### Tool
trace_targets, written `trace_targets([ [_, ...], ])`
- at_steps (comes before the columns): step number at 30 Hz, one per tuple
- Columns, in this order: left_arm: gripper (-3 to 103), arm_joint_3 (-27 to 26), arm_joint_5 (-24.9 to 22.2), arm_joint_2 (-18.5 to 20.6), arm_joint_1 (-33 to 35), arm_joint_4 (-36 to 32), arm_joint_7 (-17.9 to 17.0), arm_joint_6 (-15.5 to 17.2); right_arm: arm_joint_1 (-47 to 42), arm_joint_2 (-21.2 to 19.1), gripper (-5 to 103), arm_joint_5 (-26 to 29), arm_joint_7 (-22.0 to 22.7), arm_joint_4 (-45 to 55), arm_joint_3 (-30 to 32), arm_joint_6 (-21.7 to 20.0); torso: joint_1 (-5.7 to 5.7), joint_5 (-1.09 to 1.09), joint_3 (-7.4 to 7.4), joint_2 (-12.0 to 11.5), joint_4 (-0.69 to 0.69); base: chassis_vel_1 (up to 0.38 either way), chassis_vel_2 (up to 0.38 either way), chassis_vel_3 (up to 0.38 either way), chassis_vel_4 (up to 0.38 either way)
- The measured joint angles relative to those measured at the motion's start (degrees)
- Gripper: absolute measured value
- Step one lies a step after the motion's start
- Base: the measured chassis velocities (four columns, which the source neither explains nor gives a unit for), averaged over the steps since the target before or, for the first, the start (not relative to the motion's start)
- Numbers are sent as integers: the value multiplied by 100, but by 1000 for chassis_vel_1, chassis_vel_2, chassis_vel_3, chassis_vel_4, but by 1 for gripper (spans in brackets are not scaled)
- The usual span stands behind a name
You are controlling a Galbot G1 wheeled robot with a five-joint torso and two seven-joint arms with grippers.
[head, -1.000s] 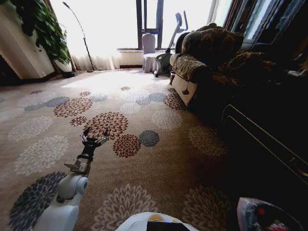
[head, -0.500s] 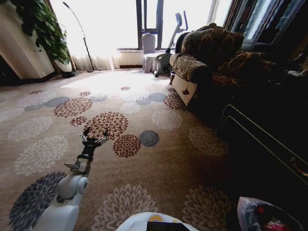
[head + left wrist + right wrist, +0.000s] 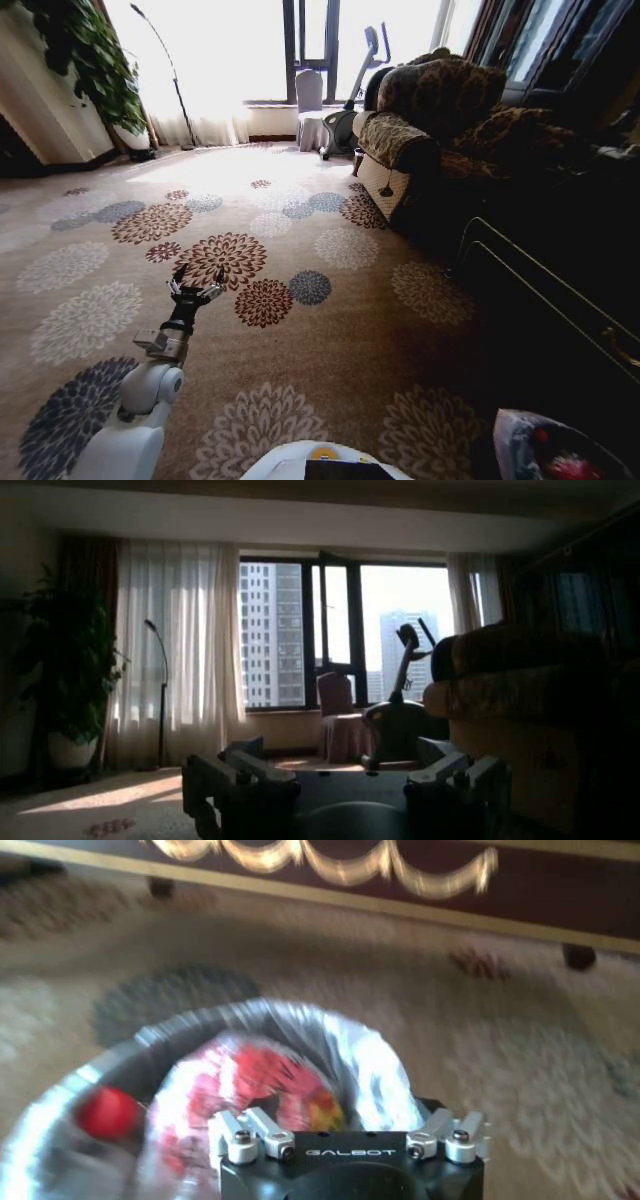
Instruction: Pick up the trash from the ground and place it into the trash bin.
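The trash bin [image 3: 515, 432] shows at the bottom right corner of the head view, with a pale bag liner [image 3: 372, 1059] around its rim. A red and white wrapper [image 3: 245, 1081] and a round red piece [image 3: 105, 1111] lie inside it. My right gripper [image 3: 345, 1131] hangs open just above the bin's mouth, holding nothing. My left gripper [image 3: 195, 284] is stretched forward over the flowered carpet, open and empty; the left wrist view has its fingers [image 3: 232, 778] spread and pointing at the window.
A patterned sofa [image 3: 430, 110] and a dark cabinet with gold trim [image 3: 560, 290] line the right side. An exercise bike [image 3: 350, 100] and a covered chair [image 3: 310, 105] stand by the window, a plant [image 3: 85, 60] at the far left. Open carpet [image 3: 300, 330] lies ahead.
The red pieces inside the bin have shifted slightly at the head view's bottom right corner. The left arm has not moved.
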Motion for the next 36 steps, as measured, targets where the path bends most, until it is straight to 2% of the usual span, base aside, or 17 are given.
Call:
trace_targets([
  [3,100,0,0,0,0,0,0,0,-156,148,90,-254,-13,425,68,72,0,0,0,0,0,0,0,0,0],
  [5,100,0,0,0,0,0,0,0,-354,338,99,-578,-29,963,154,163,0,0,0,0,0,0,0,0,0],
  [11,100,0,0,0,0,0,0,0,-663,627,100,-1069,-51,1787,286,300,0,-3,0,0,0,0,0,0,0],
  [15,100,0,0,0,0,0,0,0,-702,668,100,-1136,-55,1889,302,319,0,-1,0,0,0,0,0,0,0],
  [19,100,0,0,0,0,0,0,0,-702,662,100,-1140,-76,1918,311,314,0,0,0,0,-1,0,0,0,0],
  [22,100,0,0,0,0,0,0,0,-548,397,100,-1156,-654,2365,445,114,0,-2,0,1,0,0,0,0,0],
  [23,100,0,0,0,0,0,0,0,-548,397,100,-1156,-654,2365,445,114,0,-2,0,1,0,0,0,0,0],
  [24,100,0,0,0,0,0,0,0,-465,255,100,-1157,-949,2456,511,2,0,-3,0,1,2,0,0,0,0],
  [26,100,0,0,0,0,0,0,0,-395,146,100,-1156,-1177,2496,559,-90,0,0,0,1,2,0,0,0,0],
  [35,100,0,0,0,0,0,0,0,-357,102,100,-1167,-1283,2495,565,-110,0,-1,0,1,-1,0,0,0,0],
  [36,100,0,0,0,0,0,0,0,-294,46,100,-1200,-1413,2484,513,-111,0,-1,0,1,-3,0,0,0,0],
])
